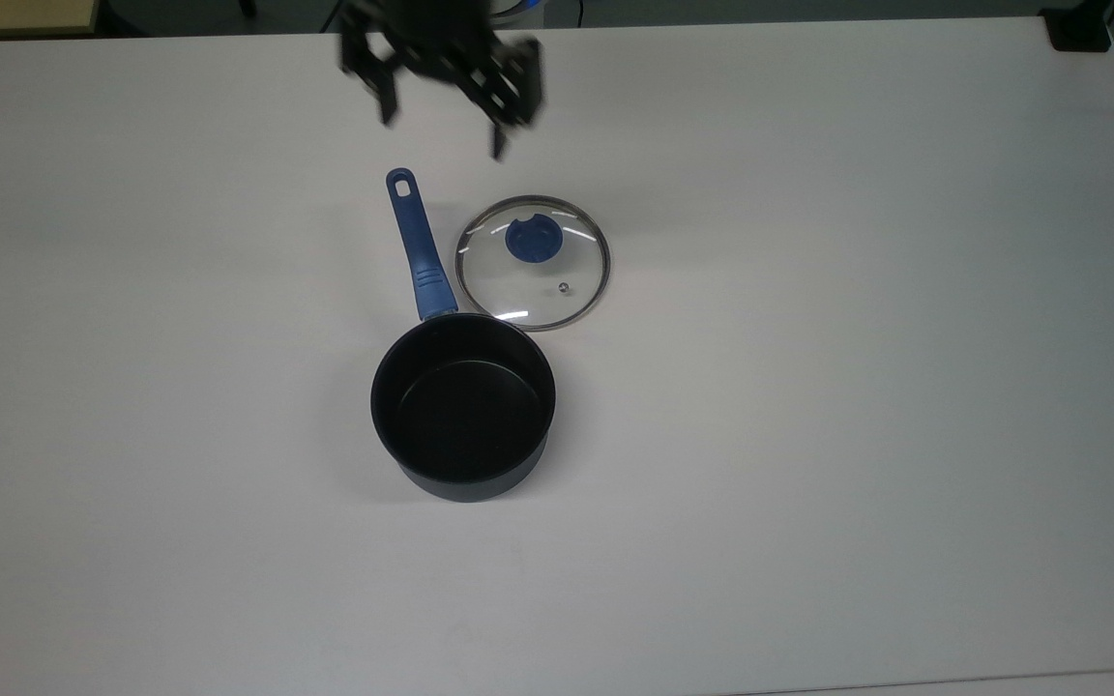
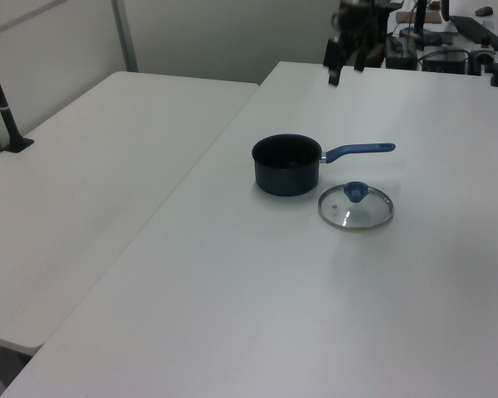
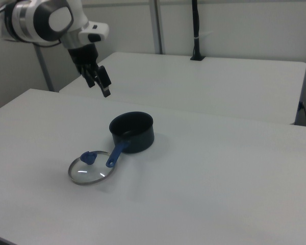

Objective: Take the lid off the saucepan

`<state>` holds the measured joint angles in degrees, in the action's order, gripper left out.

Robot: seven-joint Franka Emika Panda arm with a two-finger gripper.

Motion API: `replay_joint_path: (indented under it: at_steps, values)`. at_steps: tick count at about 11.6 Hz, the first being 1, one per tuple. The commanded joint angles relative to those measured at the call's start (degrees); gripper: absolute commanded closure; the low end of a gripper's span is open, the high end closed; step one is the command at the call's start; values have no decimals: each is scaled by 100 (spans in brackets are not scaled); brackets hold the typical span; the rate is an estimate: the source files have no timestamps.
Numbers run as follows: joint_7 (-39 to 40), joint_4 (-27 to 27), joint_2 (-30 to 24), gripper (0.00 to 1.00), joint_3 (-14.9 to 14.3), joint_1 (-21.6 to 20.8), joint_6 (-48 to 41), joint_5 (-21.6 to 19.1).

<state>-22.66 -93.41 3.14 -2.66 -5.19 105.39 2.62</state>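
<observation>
— Where is the lid [image 1: 532, 263]?

— Flat on the white table [image 1: 857, 338], knob [image 1: 533, 239] up; in the top view it lies just beside the blue handle [image 1: 416, 246], on the handle's right, and its rim sits very near the pan's rim; whether they touch I cannot tell.

— And the saucepan [image 1: 462, 406]?

— Upright and open, black inside; in the top view its handle runs up and slightly left from the bowl, with the hole at the far end; in the right view the pan [image 3: 132, 132] stands behind the lid [image 3: 91, 168], handle pointing toward the camera.

— The gripper [image 1: 441, 92]?

— High above the table, well apart from both things; in the top view it hangs near the upper edge, above the handle's end; its fingers are spread wide and carry nothing; the right view shows it [image 3: 101, 81] at the end of the white arm [image 3: 51, 20], pointing down.
</observation>
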Motion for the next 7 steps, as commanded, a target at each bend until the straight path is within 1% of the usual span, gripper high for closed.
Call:
replay_joint_path:
  at_steps: [1,3,4,5,7]
  values:
    - [1047,-98,-515,0,-551,-27,-396,-333]
    - [2243,-72,-534,0,-560,184,-545,-341]
    - [2561,-72,-534,0,-560,185,-651,-315]
    - [2834,-72,-534,0,-560,193,-695,-298]
    - [2890,-72,-534,0,-560,202,-661,-323]
